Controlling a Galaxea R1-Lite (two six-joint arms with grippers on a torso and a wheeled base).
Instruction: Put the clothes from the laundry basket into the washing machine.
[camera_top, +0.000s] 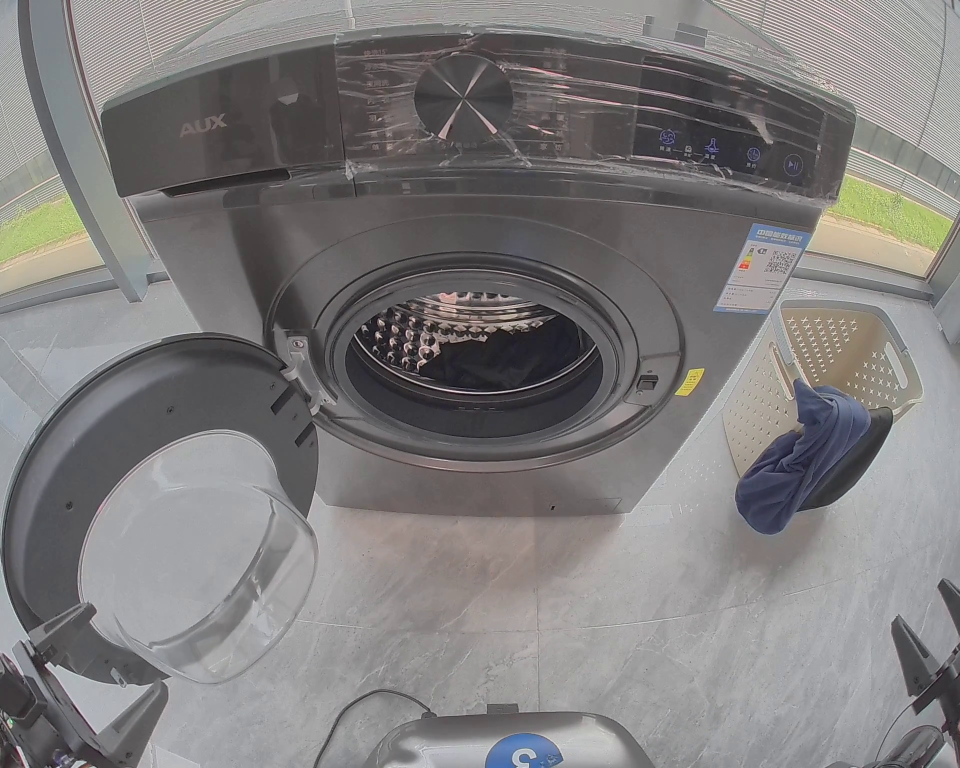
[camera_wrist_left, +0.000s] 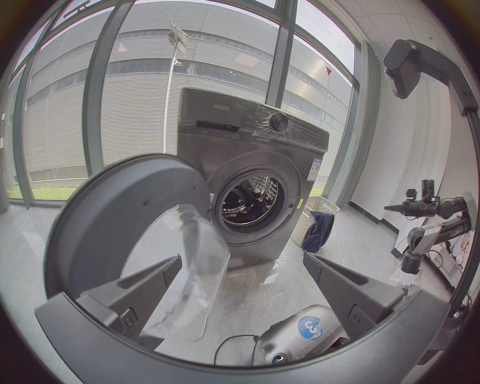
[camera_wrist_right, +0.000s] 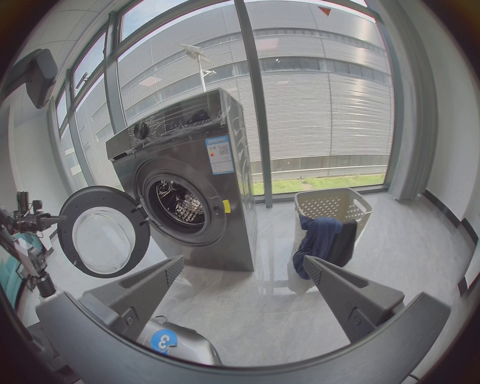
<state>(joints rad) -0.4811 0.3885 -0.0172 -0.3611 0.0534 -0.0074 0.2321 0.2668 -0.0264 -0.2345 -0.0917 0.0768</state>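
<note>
Clothes: blue garment (camera_top: 795, 470) and black garment (camera_top: 862, 452) lay draped over the front rim of the laundry basket (camera_top: 760, 410), long axes hanging down toward the floor; both soft and crumpled.
Basket: pale and perforated; stood on the floor just beside the right side of the washing machine (camera_top: 250, 250).
Drum: door (camera_top: 150, 440) stood swung wide to the left; dark cloth (camera_top: 510, 360) already lay inside.
Right pincer (camera_wrist_right: 242, 260): jaws wide, empty; basket lay ahead and well apart; judged the nearer arm.
Left pincer (camera_wrist_left: 240, 260): jaws wide, empty; sat near the door's lower edge.
</note>
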